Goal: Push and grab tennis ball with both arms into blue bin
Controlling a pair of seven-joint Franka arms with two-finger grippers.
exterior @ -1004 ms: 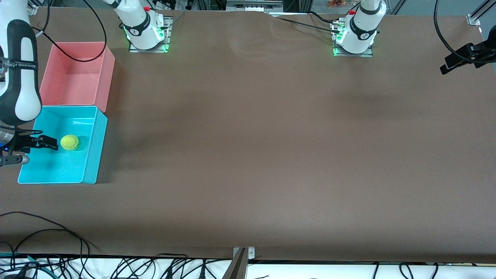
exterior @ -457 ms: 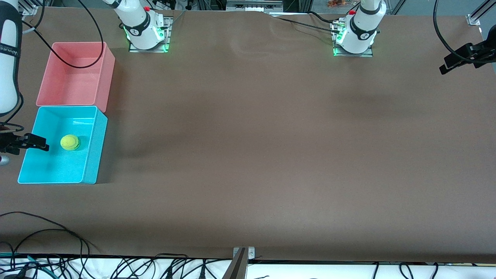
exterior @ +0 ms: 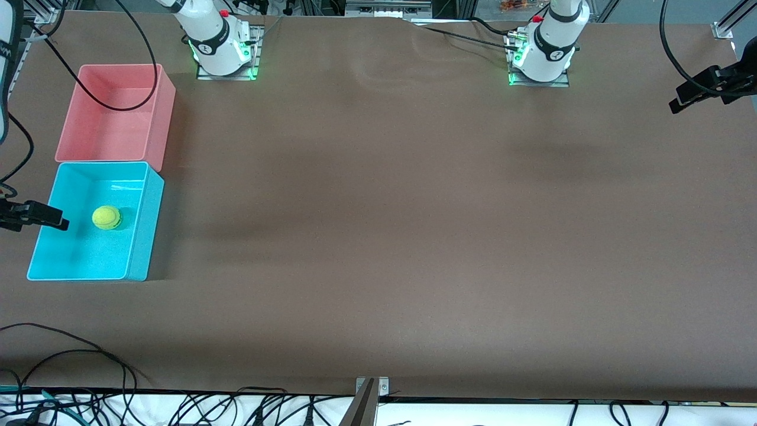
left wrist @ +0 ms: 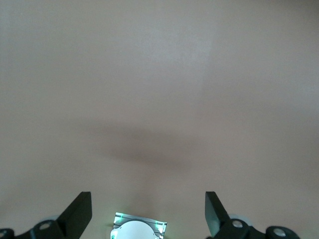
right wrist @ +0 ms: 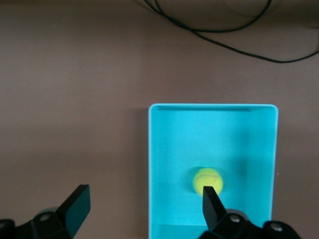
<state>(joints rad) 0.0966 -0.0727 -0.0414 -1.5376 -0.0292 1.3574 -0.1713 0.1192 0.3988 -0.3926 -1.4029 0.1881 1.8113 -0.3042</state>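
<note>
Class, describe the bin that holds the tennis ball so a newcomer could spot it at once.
Look to the right arm's end of the brown table, where two tubs of the same size sit side by side. The blue bin is the one nearer the front camera. Unlike the pink tub, it is cyan and has the yellow-green tennis ball in it.

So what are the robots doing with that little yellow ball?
The tennis ball already sits inside the blue bin, which stands beside a pink bin at the right arm's end of the table. Nobody is holding the ball. The right hand is open and empty, up over the edge of the blue bin. The left hand is open too, waiting over the left arm's end of the table, with nothing in it.
</note>
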